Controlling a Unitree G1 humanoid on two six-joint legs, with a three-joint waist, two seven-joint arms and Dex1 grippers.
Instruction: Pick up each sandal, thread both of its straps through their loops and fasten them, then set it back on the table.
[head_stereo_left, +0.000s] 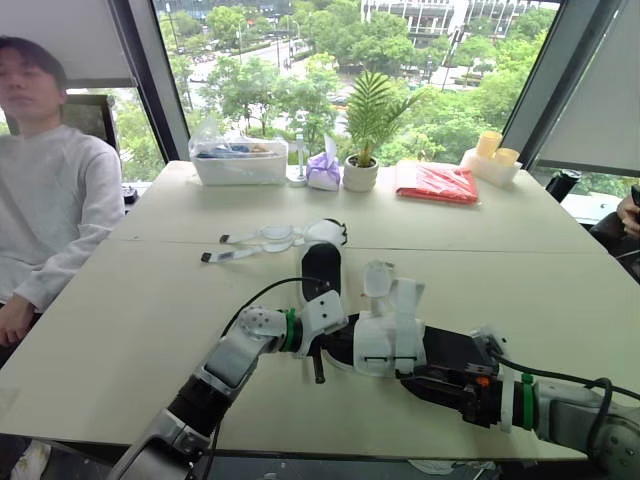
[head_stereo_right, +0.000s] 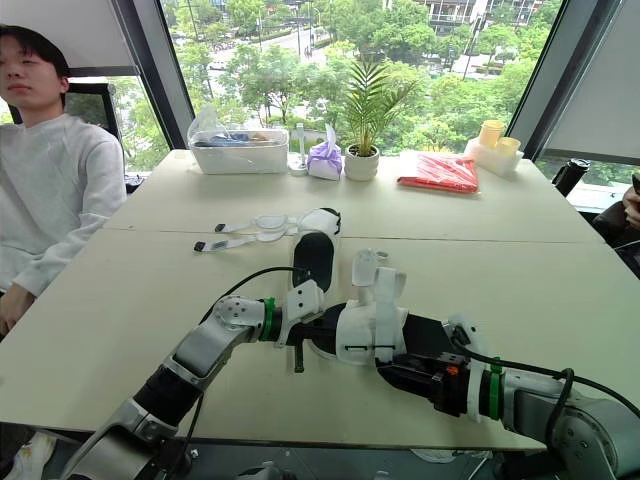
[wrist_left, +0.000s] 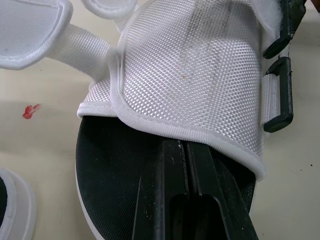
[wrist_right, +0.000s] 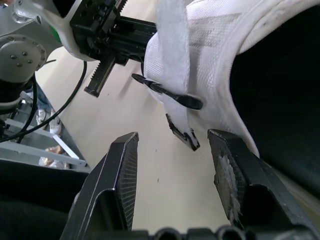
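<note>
We are looking across a glass-walled room, with treetops showing beyond the window (head_stereo_left: 300, 60). A wide pale table (head_stereo_left: 120, 330) is taking up most of the view. A person (head_stereo_left: 50, 190) is sitting at about 9 o'clock of the table. Along the far edge, around 12 o'clock, a clear box (head_stereo_left: 240, 160), a potted plant (head_stereo_left: 365, 120) and a red packet (head_stereo_left: 437, 183) are standing in a row.

The far sandal (head_stereo_left: 322, 262) is lying near the table's middle, with its loose straps (head_stereo_left: 250, 245) trailing flat toward 9 o'clock, threaded through nothing.

The near sandal (head_stereo_left: 390, 335) is sitting at about 6 o'clock between the two arms. We cannot tell whether it is resting on the surface or lifting off it.

The left gripper (wrist_left: 186, 150) is meeting it from the 9 o'clock side. Its jaws are pressing together over the black footbed at the hem of the white mesh. We cannot tell whether they are pinching any fabric.

The right gripper (wrist_right: 175, 137) is moving at the 4 o'clock end with its jaws half open and closing, gripping nothing, and the sandal's side is lying just beside one finger.

The near sandal's white straps (head_stereo_left: 378, 280) are standing up unfastened, and one black loop (wrist_left: 280, 95) at its side has a strap threaded through it.

We are judging the task barely begun. Every strap on both sandals is waiting to be fastened, and all but one are still to be threaded.
</note>
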